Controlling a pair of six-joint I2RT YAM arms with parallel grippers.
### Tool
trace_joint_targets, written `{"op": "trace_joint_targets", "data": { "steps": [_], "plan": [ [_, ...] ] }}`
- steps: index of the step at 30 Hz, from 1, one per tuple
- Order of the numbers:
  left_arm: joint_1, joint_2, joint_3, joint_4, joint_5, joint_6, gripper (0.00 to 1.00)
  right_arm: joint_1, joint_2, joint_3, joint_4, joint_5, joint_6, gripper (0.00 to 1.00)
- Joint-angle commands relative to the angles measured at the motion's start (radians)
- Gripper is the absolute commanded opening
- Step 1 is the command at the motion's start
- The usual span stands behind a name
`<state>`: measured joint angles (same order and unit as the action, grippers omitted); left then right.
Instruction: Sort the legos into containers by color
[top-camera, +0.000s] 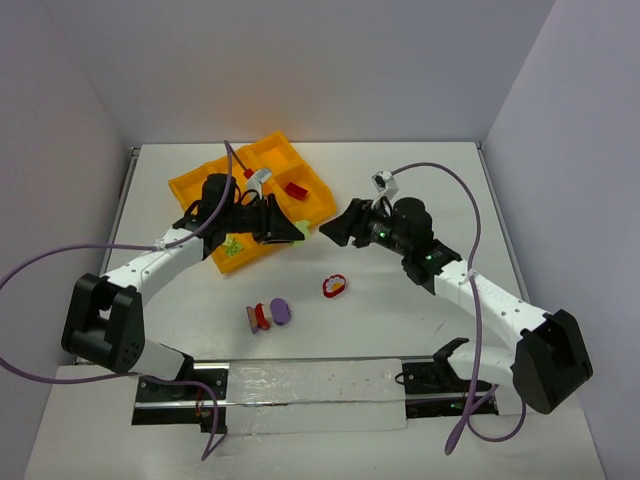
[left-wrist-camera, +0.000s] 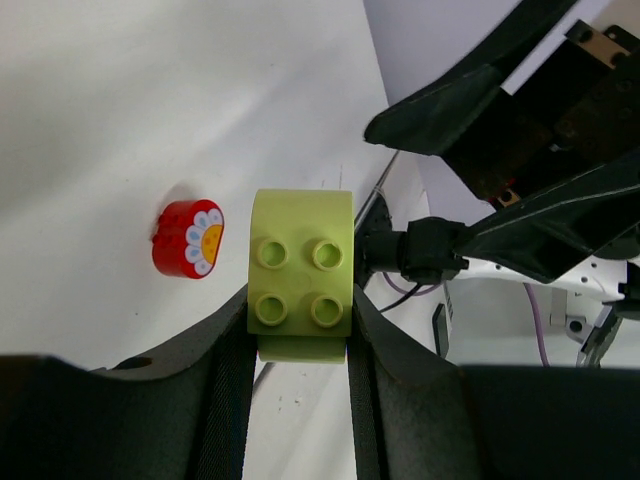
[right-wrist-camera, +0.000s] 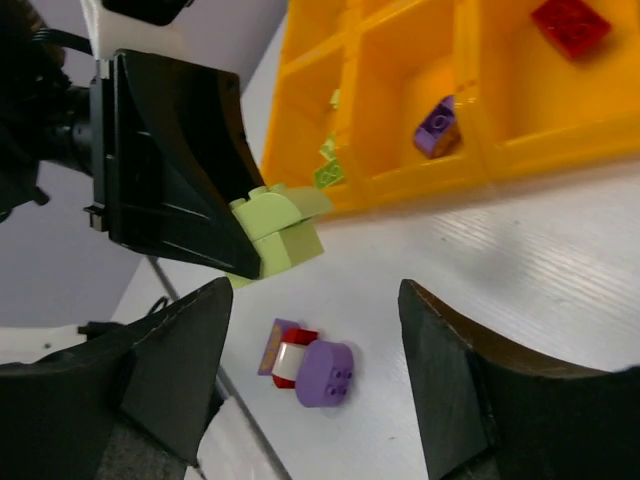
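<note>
A yellow-green lego (left-wrist-camera: 300, 262) is clamped between the fingers of my left gripper (left-wrist-camera: 300, 300), which is shut on it just off the near right corner of the orange tray (top-camera: 185, 187). In the top view this left gripper (top-camera: 293, 231) faces my right gripper (top-camera: 333, 228) across a small gap. The right gripper (right-wrist-camera: 315, 290) is open and empty, close to the held lego (right-wrist-camera: 282, 232). A purple-and-red cluster (right-wrist-camera: 318, 366) and a red flower-printed piece (top-camera: 334, 286) lie on the table. Tray cells hold a red lego (right-wrist-camera: 570, 25), a purple lego (right-wrist-camera: 435, 130) and yellow-green legos (right-wrist-camera: 328, 172).
The white table (top-camera: 400, 190) is walled at the back and on both sides. Purple cables loop from both arms. The arm bases and a white strip (top-camera: 315, 392) line the near edge.
</note>
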<state>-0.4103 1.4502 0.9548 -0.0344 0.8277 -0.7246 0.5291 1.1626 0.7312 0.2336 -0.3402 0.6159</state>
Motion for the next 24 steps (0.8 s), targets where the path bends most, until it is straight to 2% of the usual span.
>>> {"op": "trace_joint_targets", "data": {
  "steps": [1, 5, 10, 16, 24],
  "plan": [
    [0.005, -0.036, -0.016, 0.117, 0.090, 0.003, 0.00, -0.011, 0.063, 0.037, 0.142, -0.116, 0.062, 0.80],
    [0.004, -0.046, -0.032, 0.160, 0.114, -0.008, 0.00, -0.012, 0.135, 0.075, 0.193, -0.195, 0.115, 0.82],
    [0.004, -0.065, -0.031, 0.159, 0.123, -0.001, 0.00, -0.016, 0.201, 0.078, 0.301, -0.269, 0.195, 0.78],
    [0.004, -0.076, -0.039, 0.166, 0.139, 0.002, 0.00, -0.017, 0.287, 0.086, 0.430, -0.341, 0.281, 0.66],
    [0.003, -0.077, -0.051, 0.189, 0.151, -0.008, 0.00, -0.017, 0.337, 0.082, 0.590, -0.396, 0.365, 0.58]
  ]
}}
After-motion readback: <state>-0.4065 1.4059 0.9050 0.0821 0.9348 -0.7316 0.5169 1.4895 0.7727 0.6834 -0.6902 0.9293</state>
